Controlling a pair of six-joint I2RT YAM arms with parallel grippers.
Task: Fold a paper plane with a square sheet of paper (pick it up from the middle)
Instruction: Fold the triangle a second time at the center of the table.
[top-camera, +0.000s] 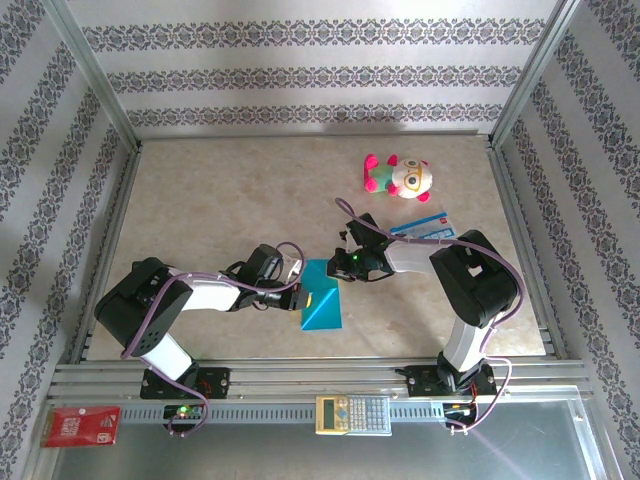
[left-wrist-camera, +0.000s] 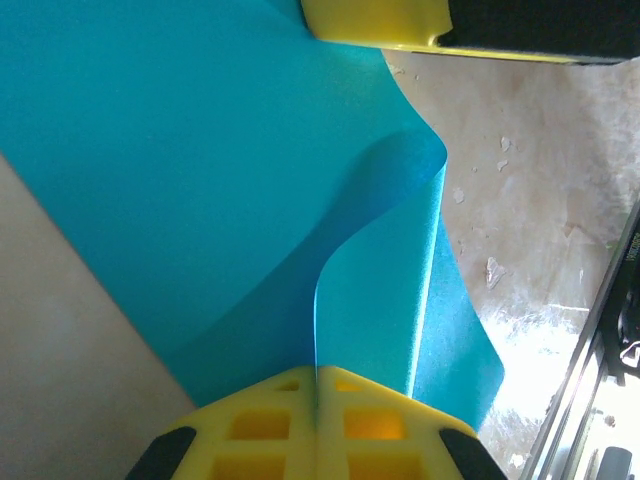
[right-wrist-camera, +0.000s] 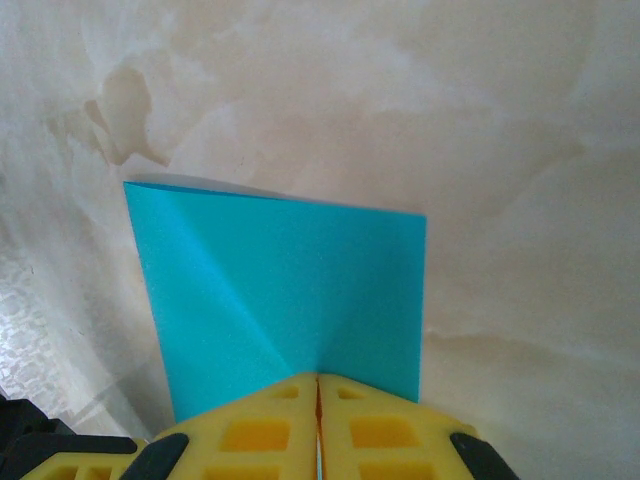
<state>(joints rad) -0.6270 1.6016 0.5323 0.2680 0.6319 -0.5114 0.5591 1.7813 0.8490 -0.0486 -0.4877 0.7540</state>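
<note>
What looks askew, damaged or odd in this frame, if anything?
The teal sheet is not flat: pinched by the left tool, one layer bulges up in a wave. The right tool pinches another edge. Nothing looks spilled or torn.

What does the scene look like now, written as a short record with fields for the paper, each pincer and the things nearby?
Paper: thin teal-blue sheet of paper, partly folded, on the beige table
Left pincer: shut on the sheet's edge, where the paper curls up
Right pincer: shut on another edge of the sheet
Nearby: pink and white plush toy and white-and-blue printed card, both apart from the sheet
</note>
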